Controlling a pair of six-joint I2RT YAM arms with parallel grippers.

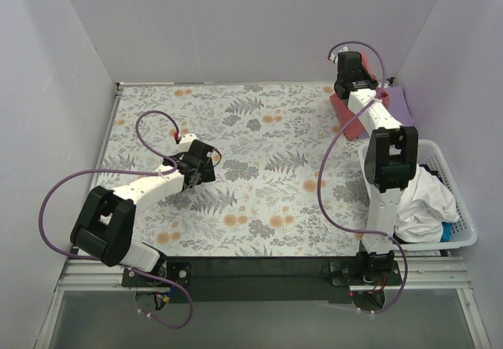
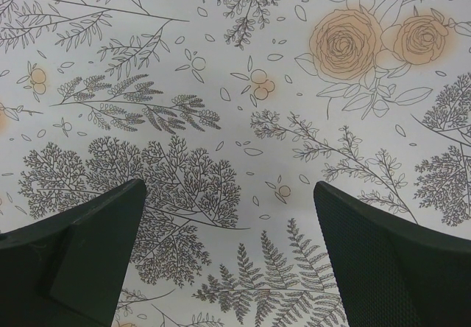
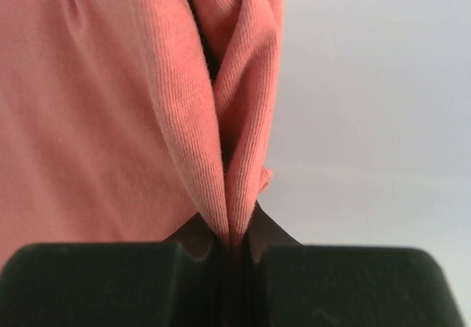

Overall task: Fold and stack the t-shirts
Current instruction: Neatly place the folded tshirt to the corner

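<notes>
The left gripper (image 2: 228,188) hangs wide open and empty over the floral tabletop (image 2: 221,62). At the far right corner, the right gripper (image 3: 232,252) pinches a fold of the salmon-red t-shirt (image 3: 110,121), near the lavender t-shirt (image 1: 402,105). The cloth is light and limp, so an edge pinch probably suits. Only the right wrist view shows the pinch, and only the top view shows the lavender one.

Two tees show: one red tee (image 1: 346,113), one purple tee (image 1: 402,105). One basket (image 1: 465,235), with one white heap (image 1: 424,200), its pieces uncountable, and one blue item (image 1: 449,232). One floral cloth (image 1: 259,129). Two arms, the left arm (image 1: 137,192) and right arm (image 1: 383,168), and two grippers, the left gripper (image 2: 228,194) and right gripper (image 3: 235,244).
</notes>
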